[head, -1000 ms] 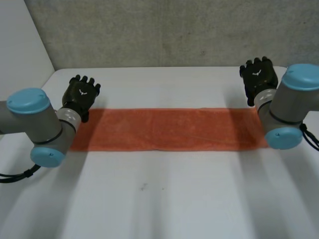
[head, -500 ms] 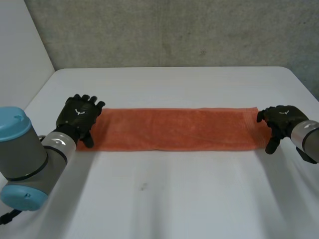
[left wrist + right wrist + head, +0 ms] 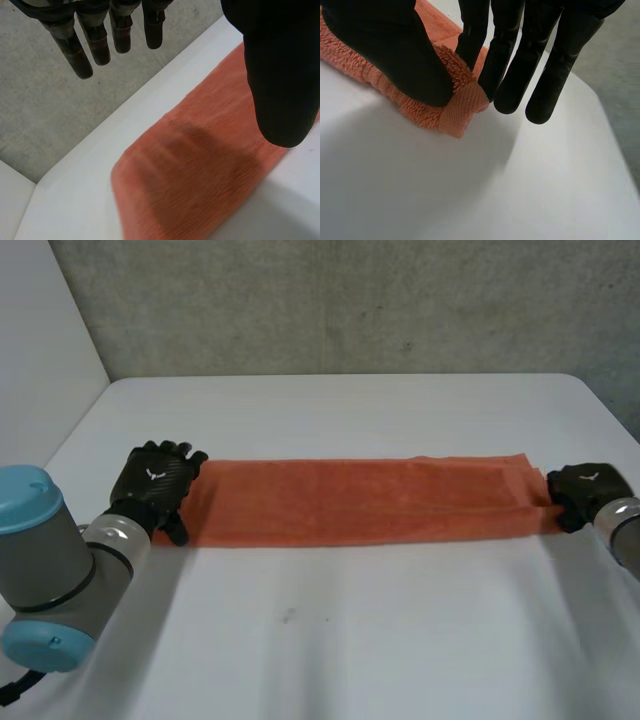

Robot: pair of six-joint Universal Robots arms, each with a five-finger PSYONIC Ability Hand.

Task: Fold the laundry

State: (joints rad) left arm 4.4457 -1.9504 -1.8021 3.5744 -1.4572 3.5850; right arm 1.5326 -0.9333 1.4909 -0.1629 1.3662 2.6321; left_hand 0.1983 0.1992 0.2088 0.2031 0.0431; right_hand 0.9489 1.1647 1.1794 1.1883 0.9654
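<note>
Across the middle of the table (image 3: 330,640) there's an orange towel (image 3: 360,502) lying as a long narrow strip, and its long axis runs pretty much straight from one hand to the other. The right hand (image 3: 583,492) sits at the towel's right end with a corner pinched between thumb and fingers, the terry bunched up a bit there. The left hand (image 3: 155,480) is over the towel's left end, fingers straight and spread, thumb apart, gripping nothing; can't tell if it touches the cloth. My guess is the next fold goes end to end along that long axis, and the right hand looks like the one ready to carry its end across.
</note>
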